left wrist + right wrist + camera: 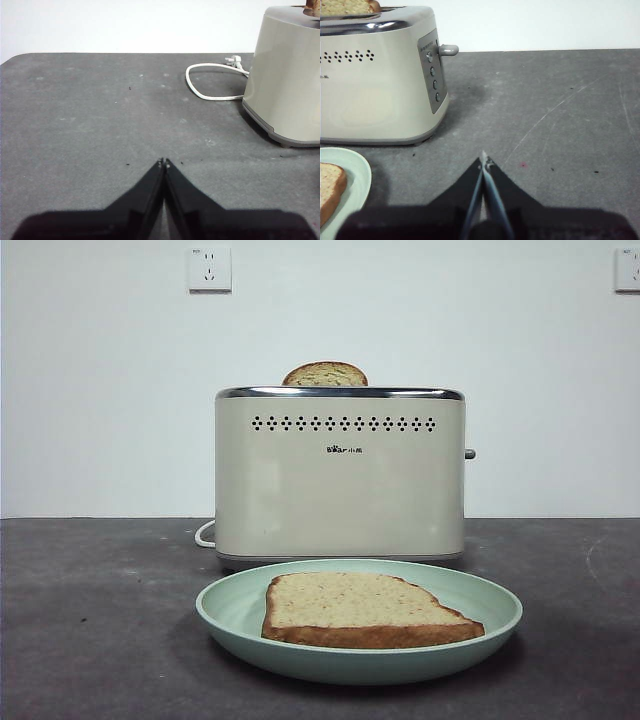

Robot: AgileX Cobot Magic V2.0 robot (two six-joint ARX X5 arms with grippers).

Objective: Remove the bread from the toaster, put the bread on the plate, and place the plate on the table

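Note:
The bread (360,608) lies flat on the mint-green plate (500,620), which rests on the dark table (90,620) in front of the cream toaster (340,480). A second slice (325,374) shows only its domed top above the toaster slot. In the right wrist view the toaster (375,75), the plate's edge (357,175) and the bread's corner (330,185) show. My right gripper (483,161) is shut and empty, to the right of the plate. My left gripper (163,162) is shut and empty, left of the toaster (290,75). Neither gripper shows in the front view.
The toaster's white cord (210,80) loops on the table behind its left side. The lever knob (447,49) sticks out of the toaster's right end. Two wall sockets (209,269) sit high on the white wall.

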